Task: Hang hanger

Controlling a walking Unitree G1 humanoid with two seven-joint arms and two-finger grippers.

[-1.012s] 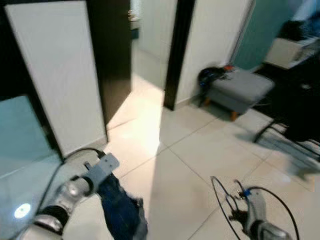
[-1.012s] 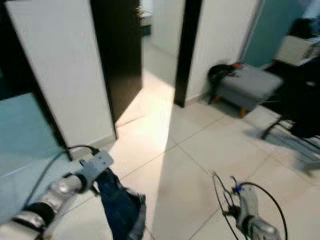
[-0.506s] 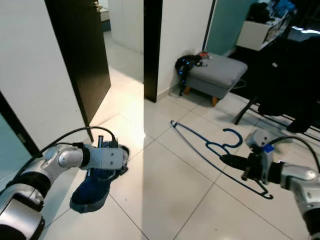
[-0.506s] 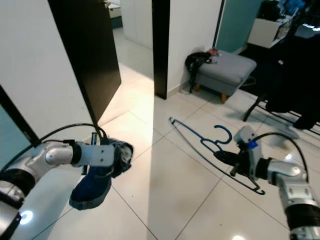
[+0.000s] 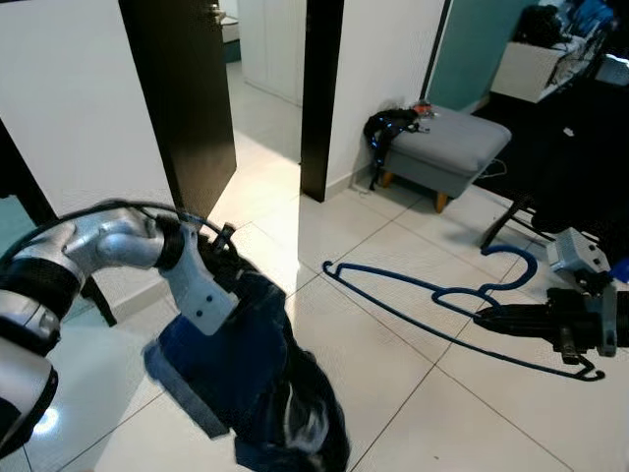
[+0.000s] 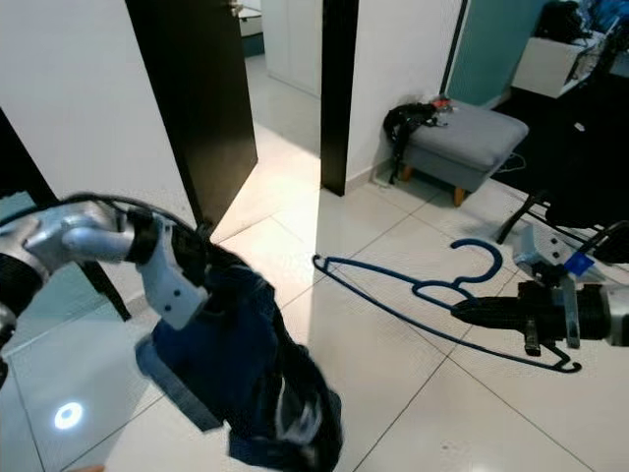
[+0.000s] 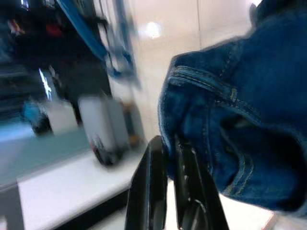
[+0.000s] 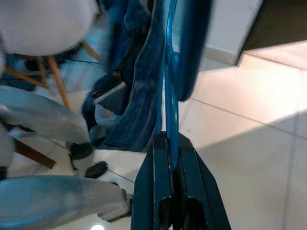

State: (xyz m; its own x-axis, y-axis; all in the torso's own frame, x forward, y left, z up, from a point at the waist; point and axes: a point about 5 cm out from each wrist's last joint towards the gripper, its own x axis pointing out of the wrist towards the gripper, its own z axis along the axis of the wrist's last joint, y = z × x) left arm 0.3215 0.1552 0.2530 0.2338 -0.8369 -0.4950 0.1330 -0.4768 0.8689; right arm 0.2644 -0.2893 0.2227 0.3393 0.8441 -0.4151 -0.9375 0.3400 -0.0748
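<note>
The left arm bends in from the robot's left, forearm angled down and toward the middle, and the left gripper (image 7: 165, 158) is clamped on a pair of blue jeans (image 5: 251, 379); in the left wrist view the two black fingers (image 7: 148, 191) lie close together with a fold of denim pinched between them. The jeans hang bunched below the wrist, seams and stitching showing, the lowest part blurred just above the pale tiled floor (image 5: 393, 413).

The right arm reaches in low from the robot's right, forearm roughly level and pointing toward the middle. The right gripper (image 5: 491, 318) is closed on the blue hanger (image 5: 432, 300); in the right wrist view its fingers (image 8: 156, 191) squeeze a thin blue bar. The hanger is slim and blue, held in the air in front of the robot at about the height of the right wrist, lying nearly flat and tilted, its long bar running from the gripper out toward the left, its hook (image 5: 511, 258) curling up near the wrist, a small clip end hanging at the far right.

Farther off stand a dark open door (image 5: 182, 88) and a dark door frame (image 5: 319, 98), then a grey padded stool (image 5: 447, 147) with a black item on its near end. Dark clothing (image 5: 580, 128) hangs at the far right
</note>
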